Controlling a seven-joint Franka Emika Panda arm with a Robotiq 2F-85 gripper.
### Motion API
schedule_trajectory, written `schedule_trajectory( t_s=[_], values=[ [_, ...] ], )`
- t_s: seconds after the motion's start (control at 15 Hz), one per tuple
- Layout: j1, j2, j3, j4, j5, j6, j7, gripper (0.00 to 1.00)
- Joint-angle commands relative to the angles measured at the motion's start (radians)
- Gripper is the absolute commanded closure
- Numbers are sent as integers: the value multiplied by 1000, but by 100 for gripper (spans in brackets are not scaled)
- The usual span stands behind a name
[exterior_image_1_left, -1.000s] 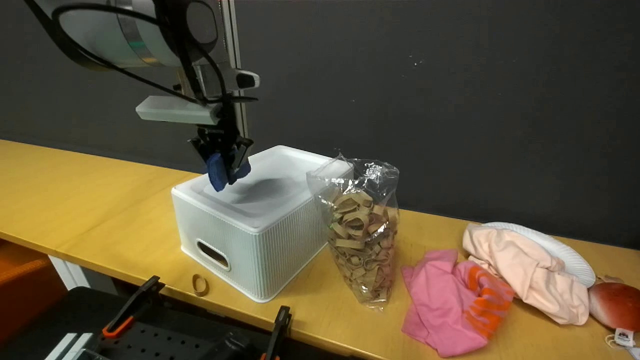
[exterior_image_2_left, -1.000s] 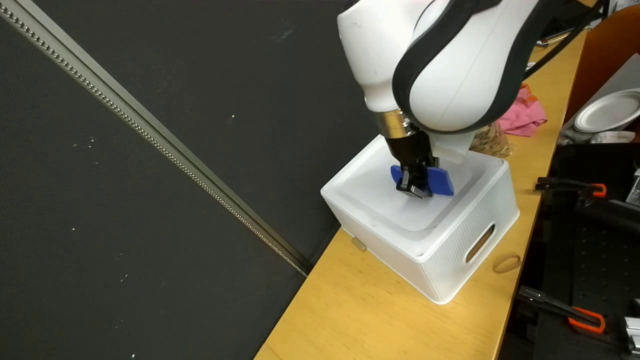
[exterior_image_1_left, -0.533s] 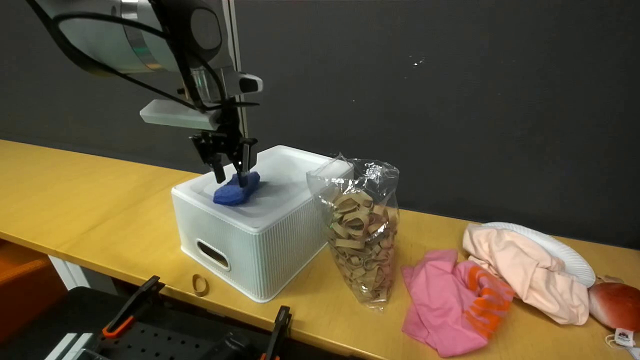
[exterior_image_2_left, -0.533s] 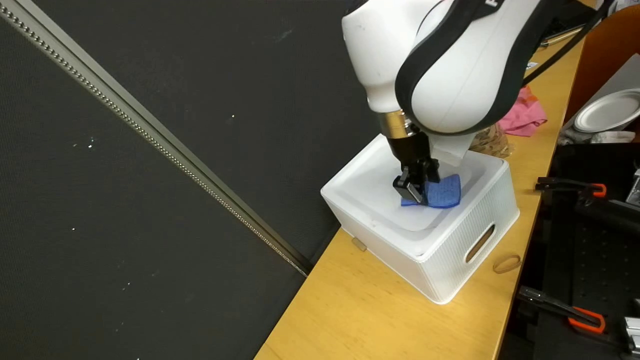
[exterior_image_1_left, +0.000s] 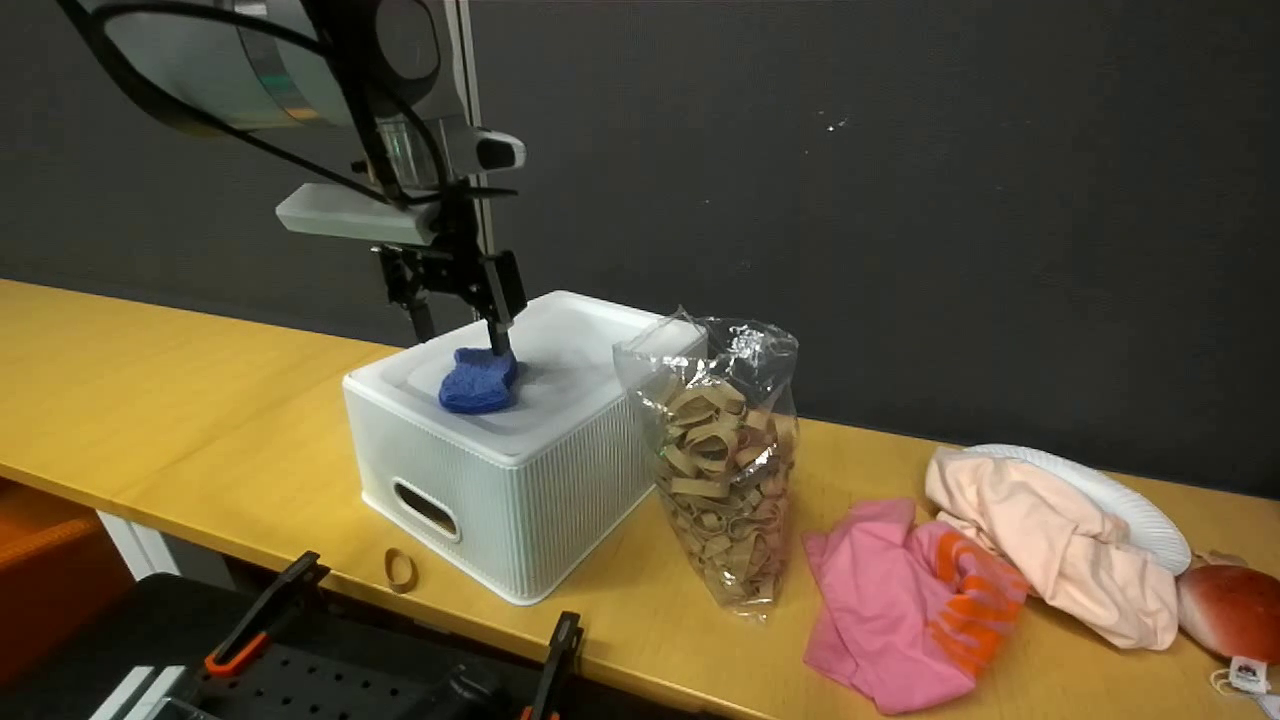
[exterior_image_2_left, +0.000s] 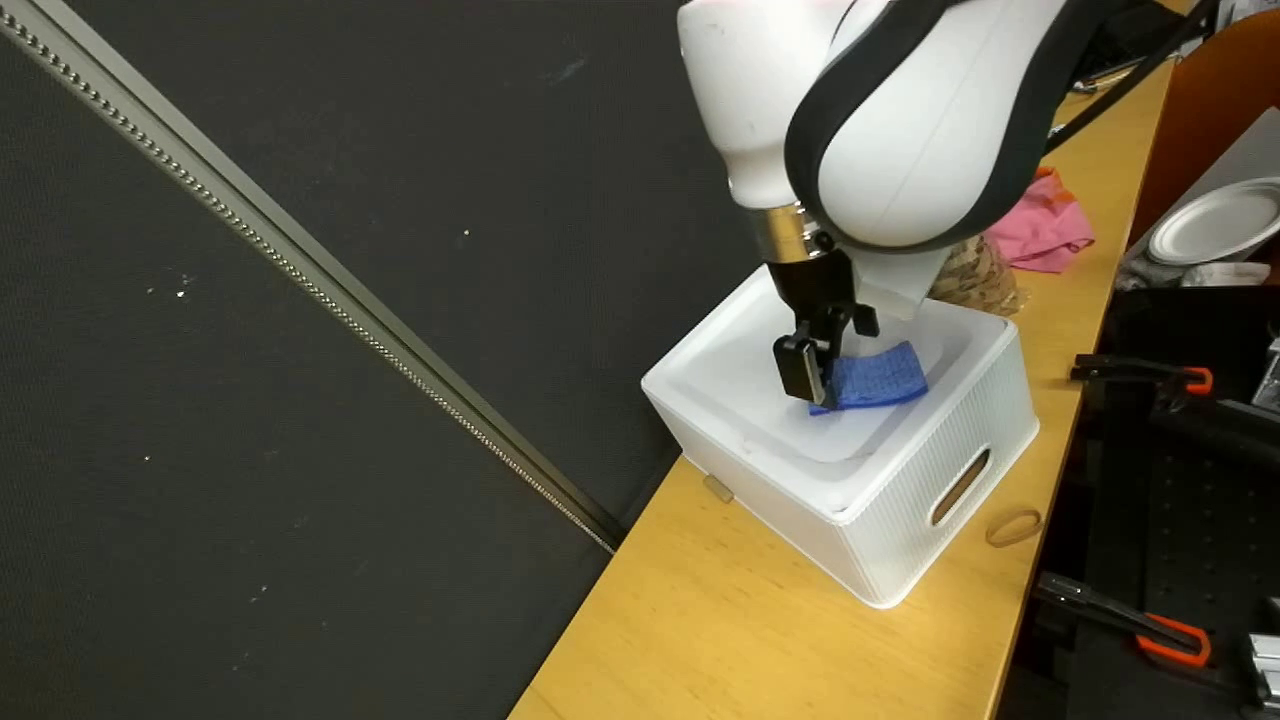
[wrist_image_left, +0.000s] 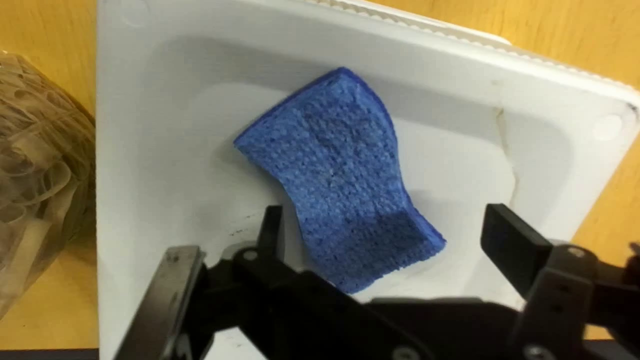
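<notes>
Tan bands (exterior_image_1_left: 720, 470) in a bag (exterior_image_1_left: 755, 345) sit beside the white box (exterior_image_1_left: 590, 490) in an exterior view; a loose band (exterior_image_2_left: 1013, 541) lies near it in an exterior view. In the wrist view the gripper (wrist_image_left: 382, 227) stands wide — over the blue sponge (wrist_image_left: 340, 175) on the box, contact unclear.

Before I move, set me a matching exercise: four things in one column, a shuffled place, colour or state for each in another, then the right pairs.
Things
1. Sponge
2. Gripper
3. Bag
4. Pink cloth

Places, colours, states
A. Open, above the box
B. Partly orange, on the table
C. Blue, lying on top of the box
D. Clear, holding tan bands

Pairs: 1-C, 2-A, 3-D, 4-B
</notes>
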Motion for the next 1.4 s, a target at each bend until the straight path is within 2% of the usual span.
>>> schedule_trajectory(
  t_s=[0.0, 0.33, 0.6, 1.33],
  values=[
    [-1, -1, 1, 2, 14, -1, -14, 0],
    [-1, 3, 1, 1, 17, -1, -19, 0],
    [-16, -24, -10, 1, 45, -15, -70, 0],
    [-30, 49, -14, 17, 57, -3, -142, 0]
  ],
)
